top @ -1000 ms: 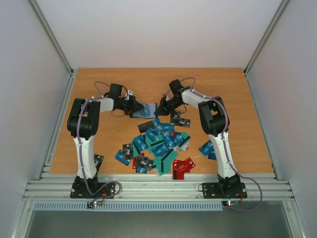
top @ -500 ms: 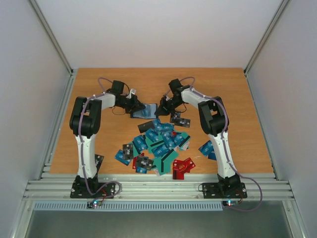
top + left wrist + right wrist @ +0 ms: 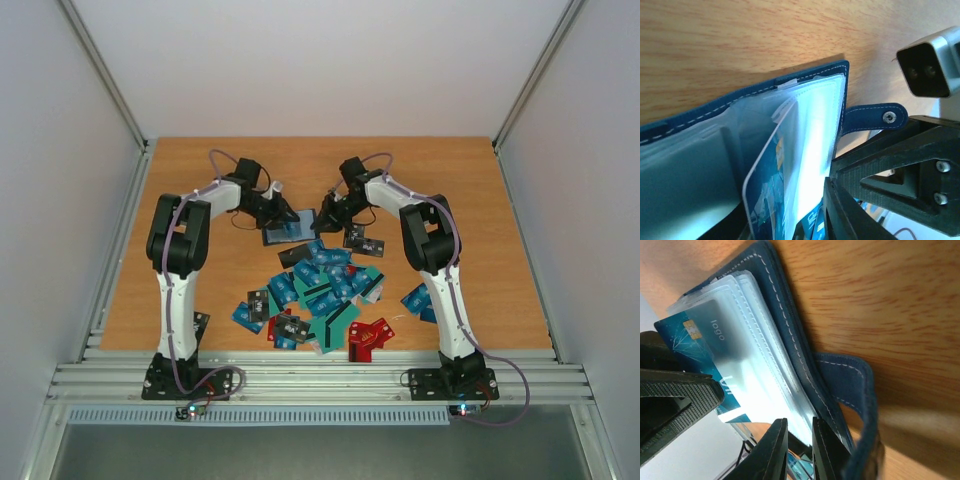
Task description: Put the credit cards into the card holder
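Left gripper (image 3: 274, 212) moved rightward, card holder (image 3: 301, 223) just beside it

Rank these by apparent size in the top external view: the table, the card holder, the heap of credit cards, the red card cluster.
1. table
2. heap of credit cards
3. card holder and red card cluster: they look alike, so unranked.

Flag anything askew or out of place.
One blue card sits only partway in the holder's clear sleeve, tilted, its corner poking out. The other cards lie in a jumbled, overlapping heap.
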